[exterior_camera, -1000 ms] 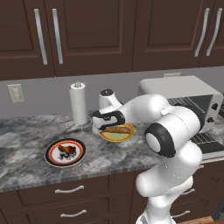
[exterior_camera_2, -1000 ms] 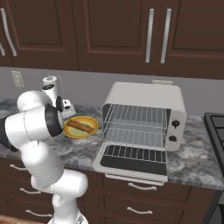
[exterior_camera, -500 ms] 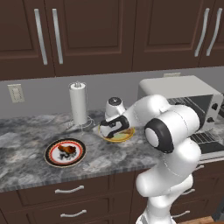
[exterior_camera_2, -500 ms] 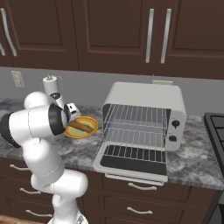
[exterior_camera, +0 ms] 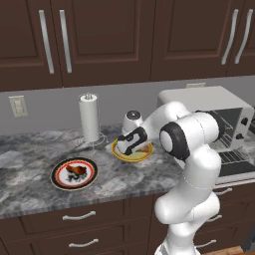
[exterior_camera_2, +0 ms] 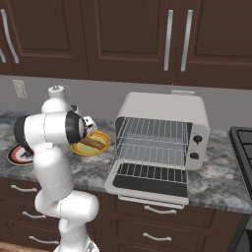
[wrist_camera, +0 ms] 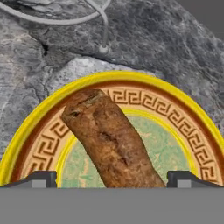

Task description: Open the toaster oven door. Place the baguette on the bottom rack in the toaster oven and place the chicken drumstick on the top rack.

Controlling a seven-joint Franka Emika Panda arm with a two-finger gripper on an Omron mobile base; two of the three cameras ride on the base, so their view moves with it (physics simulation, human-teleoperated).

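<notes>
The baguette [wrist_camera: 111,140] lies on a yellow-rimmed plate [wrist_camera: 39,131] on the counter, left of the toaster oven [exterior_camera_2: 162,133]. My gripper [wrist_camera: 113,179] hangs low over that plate, open, with a fingertip [wrist_camera: 41,178] on either side of the loaf and not touching it. The same hand [exterior_camera: 125,148] tilts down over the plate [exterior_camera: 133,155]. The toaster oven door [exterior_camera_2: 147,183] is folded down flat. Inside show the top rack [exterior_camera_2: 152,130] and the bottom rack [exterior_camera_2: 150,152], both bare. The chicken drumstick [exterior_camera: 74,173] sits on a red and black plate [exterior_camera: 59,180] further left.
A paper towel holder [exterior_camera: 89,119] stands behind the plates, its wire base [wrist_camera: 87,13] just beyond the yellow plate. A stove edge [exterior_camera_2: 243,147] lies right of the oven. Dark cabinets hang above the marble counter [exterior_camera: 30,194].
The hand has swung down from beside the paper towel holder to just above the yellow plate, fingers now astride the baguette. The jaws stayed open.
</notes>
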